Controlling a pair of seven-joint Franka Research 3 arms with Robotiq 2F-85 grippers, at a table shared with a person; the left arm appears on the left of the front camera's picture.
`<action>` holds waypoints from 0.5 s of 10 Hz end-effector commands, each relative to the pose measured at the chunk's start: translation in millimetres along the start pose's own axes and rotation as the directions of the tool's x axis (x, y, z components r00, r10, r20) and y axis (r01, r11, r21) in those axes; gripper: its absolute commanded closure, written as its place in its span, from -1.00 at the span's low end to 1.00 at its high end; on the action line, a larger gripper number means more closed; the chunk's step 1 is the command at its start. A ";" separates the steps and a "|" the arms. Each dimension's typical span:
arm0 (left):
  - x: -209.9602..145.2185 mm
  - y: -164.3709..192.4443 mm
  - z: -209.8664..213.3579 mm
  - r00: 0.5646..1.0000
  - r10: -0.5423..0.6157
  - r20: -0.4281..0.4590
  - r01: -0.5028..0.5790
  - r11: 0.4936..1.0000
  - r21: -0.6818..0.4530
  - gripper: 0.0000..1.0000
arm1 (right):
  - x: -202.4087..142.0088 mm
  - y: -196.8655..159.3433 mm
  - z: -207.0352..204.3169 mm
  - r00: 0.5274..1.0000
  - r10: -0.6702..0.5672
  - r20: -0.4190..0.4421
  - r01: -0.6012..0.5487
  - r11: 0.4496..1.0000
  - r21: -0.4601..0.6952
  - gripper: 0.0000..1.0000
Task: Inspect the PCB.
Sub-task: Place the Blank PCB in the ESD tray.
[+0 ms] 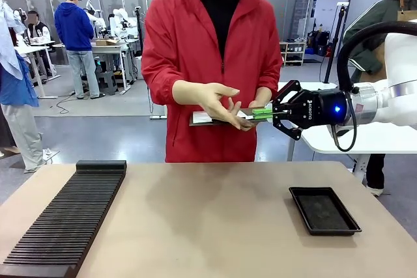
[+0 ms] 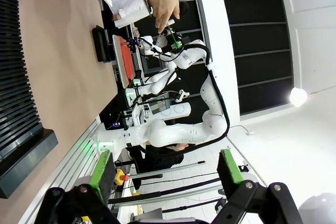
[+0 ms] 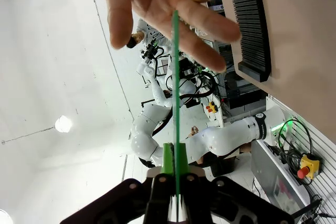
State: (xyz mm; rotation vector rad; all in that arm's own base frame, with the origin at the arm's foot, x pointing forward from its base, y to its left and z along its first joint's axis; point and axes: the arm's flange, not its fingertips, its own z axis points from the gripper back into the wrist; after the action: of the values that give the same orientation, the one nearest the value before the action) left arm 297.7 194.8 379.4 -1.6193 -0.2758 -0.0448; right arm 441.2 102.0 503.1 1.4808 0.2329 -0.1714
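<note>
The step in hand seems to be the presenting of the PCB point(image 3: 176, 103) to the person for the inspection. The right pincer point(image 1: 260, 112) is clamped on one edge of the board and holds it in the air at the middle right of the front view, above the far edge of the bench point(image 1: 195, 213). The person's hand point(image 1: 218, 103) lies on its other end. The left pincer point(image 2: 165, 169) stands apart and empty. For the next move, I think the right arm must keep the board steady, and let go only when the hand has a firm hold. The bench is plain brown, with a black tray point(image 1: 324, 209) at lower right and a black ribbed rack point(image 1: 65, 219) at lower left. Behind is a bright workshop with a grey floor.
</note>
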 end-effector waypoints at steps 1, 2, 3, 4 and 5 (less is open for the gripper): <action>-2.1 -3.8 -1.1 1.000 0.011 -0.002 -0.011 1.000 0.020 -1.00 | -0.2 1.8 -0.9 1.000 0.004 -0.002 -0.004 1.000 -0.001 1.00; -2.1 -3.8 -1.1 1.000 0.011 -0.002 -0.011 1.000 0.020 -1.00 | -0.2 1.8 -0.9 1.000 0.004 -0.002 -0.004 1.000 -0.001 1.00; -2.1 -3.8 -1.1 1.000 0.011 -0.002 -0.011 1.000 0.020 -1.00 | -0.2 1.8 -0.9 1.000 0.004 -0.002 -0.004 1.000 -0.001 1.00; -2.1 -3.8 -1.1 1.000 0.011 -0.002 -0.011 1.000 0.020 -1.00 | -0.2 1.8 -0.9 1.000 0.004 -0.002 -0.004 1.000 -0.001 1.00; -2.1 -3.8 -1.1 1.000 0.011 -0.002 -0.011 1.000 0.020 -1.00 | -0.2 1.8 -0.9 1.000 0.004 -0.002 -0.004 1.000 -0.001 1.00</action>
State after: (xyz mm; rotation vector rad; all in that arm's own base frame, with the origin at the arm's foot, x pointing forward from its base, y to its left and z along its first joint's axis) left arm 297.7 194.8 379.4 -1.6193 -0.2758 -0.0448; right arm 441.2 102.0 503.1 1.4808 0.2329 -0.1714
